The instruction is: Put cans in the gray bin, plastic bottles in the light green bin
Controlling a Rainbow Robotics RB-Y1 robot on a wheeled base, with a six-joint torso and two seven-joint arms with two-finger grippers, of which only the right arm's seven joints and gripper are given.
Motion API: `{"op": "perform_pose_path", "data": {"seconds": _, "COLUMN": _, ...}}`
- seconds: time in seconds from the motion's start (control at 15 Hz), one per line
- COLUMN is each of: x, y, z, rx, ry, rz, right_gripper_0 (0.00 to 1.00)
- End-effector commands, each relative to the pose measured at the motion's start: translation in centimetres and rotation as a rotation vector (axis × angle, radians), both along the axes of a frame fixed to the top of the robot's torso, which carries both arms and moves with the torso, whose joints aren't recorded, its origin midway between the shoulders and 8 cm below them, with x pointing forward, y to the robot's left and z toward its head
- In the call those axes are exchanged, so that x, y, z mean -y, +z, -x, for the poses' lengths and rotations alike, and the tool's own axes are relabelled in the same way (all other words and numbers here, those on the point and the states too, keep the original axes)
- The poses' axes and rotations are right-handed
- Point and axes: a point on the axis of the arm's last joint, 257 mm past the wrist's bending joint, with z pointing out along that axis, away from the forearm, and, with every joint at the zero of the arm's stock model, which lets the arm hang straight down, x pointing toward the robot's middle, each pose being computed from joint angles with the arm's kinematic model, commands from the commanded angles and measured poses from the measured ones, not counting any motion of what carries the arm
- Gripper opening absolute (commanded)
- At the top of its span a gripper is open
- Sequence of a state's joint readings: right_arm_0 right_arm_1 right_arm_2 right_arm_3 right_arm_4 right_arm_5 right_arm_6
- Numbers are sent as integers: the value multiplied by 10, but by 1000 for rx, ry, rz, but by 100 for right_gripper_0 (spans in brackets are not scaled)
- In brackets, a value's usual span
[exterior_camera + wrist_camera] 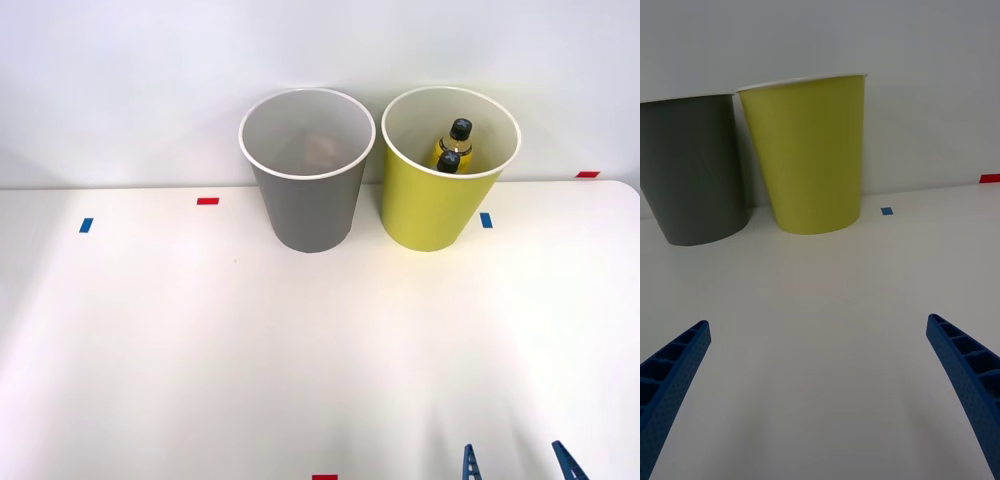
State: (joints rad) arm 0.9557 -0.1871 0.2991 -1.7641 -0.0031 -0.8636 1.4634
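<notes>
Front view: plastic bottles (pixel 455 148) inside light green bin (pixel 440 215), well beyond released, empty end effector (pixel 518 462).

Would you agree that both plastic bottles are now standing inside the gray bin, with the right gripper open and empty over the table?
Not quite: the bottles stand inside the light green bin, not the gray bin, as the front view shows. The rest holds: the right gripper is open and empty over the table.
</notes>
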Motion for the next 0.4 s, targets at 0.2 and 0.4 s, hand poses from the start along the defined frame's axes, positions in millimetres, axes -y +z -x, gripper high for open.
{"op": "perform_pose_path", "data": {"seconds": 0.2, "x": 0, "y": 0, "z": 0, "rx": 0, "ry": 0, "rz": 0, "right_gripper_0": 100}}
{"op": "perform_pose_path", "data": {"seconds": 0.4, "x": 0, "y": 0, "z": 0, "rx": 0, "ry": 0, "rz": 0, "right_gripper_0": 100}}
